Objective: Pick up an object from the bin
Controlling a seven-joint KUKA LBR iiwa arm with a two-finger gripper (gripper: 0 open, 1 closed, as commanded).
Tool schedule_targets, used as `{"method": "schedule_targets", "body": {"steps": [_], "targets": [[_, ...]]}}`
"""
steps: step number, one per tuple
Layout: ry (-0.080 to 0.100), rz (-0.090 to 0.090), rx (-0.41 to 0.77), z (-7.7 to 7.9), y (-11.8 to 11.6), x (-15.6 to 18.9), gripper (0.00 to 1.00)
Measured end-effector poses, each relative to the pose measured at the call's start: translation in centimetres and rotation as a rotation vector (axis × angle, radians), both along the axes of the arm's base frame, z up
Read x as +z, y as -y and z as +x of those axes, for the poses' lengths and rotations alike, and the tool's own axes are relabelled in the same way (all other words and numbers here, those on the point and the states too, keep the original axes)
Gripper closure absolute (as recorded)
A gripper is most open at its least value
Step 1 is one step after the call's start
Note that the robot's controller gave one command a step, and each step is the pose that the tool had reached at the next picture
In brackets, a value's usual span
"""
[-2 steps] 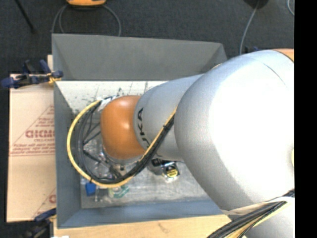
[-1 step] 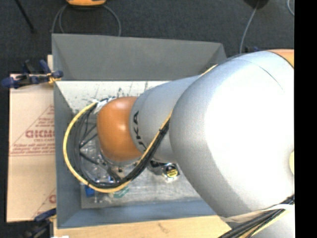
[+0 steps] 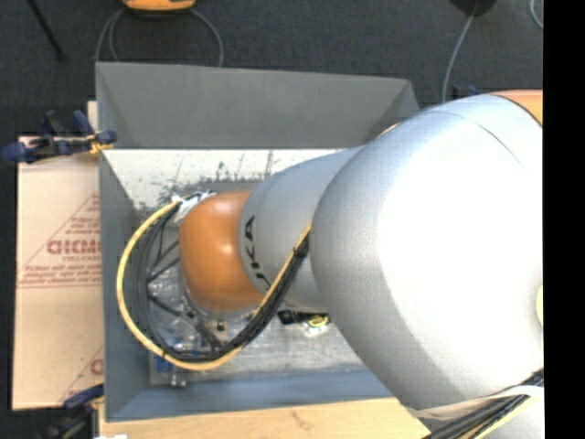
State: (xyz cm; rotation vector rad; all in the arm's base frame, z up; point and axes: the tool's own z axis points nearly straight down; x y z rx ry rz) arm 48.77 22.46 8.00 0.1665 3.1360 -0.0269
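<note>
grey scratched bin (small things inside)

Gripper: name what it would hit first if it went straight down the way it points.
Probably the clear plastic thing lying under the gripper, near the lower left corner of the bin; below that comes the bin's floor. Depth is hard to judge here.

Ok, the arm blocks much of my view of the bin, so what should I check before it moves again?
1. Arm inside the bin walls, over its left half: ok.
2. What lies under the wrist: cannot tell; the orange cover hides it.
3. Yellow cable loop free of the left wall: cannot tell; it runs close along it.
4. Clear plastic piece inside the loop, free of the cable: cannot tell.
5. Small yellow-and-black thing lies apart from the wrist, at the arm's edge: ok.
</note>
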Motion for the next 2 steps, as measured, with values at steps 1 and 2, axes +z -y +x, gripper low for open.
{"method": "schedule_targets", "body": {"steps": [1, 2], "targets": [[-0.013, 0.001, 0.007, -0.4, -0.4, 0.1, 1.0], [0.008, 0.021, 0.057, -0.5, -1.0, 11.4, 1.0]]}}
